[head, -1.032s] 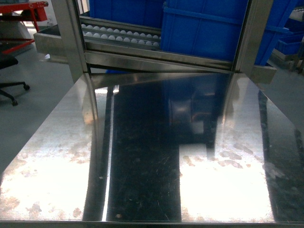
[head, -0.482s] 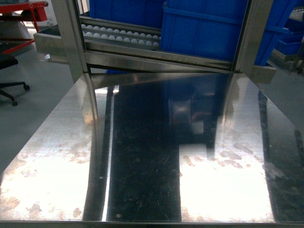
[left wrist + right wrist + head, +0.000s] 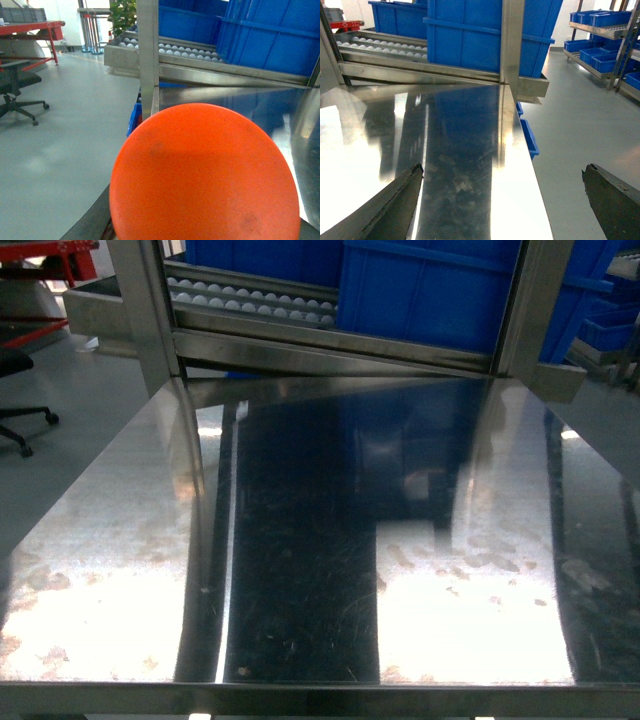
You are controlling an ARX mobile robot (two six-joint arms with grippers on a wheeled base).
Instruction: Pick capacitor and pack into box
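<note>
Neither capacitor nor box in any view. Steel surface (image 3: pixel 300 570) bare; blue bins (image 3: pixel 420 290) beyond its far edge. Right claw (image 3: pixel 502 200) spread wide, empty. Left claw hidden behind orange disc (image 3: pixel 205 175); most likely holding it. Capacitor presumably light, fragile; body grip advised.

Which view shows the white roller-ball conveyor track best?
The left wrist view: the white roller-ball conveyor track shows several rows of balls beside big blue plastic bins. Head view shows it cropped; right wrist view shows it distant.

Neither the capacitor nor the box shows in any view.
</note>
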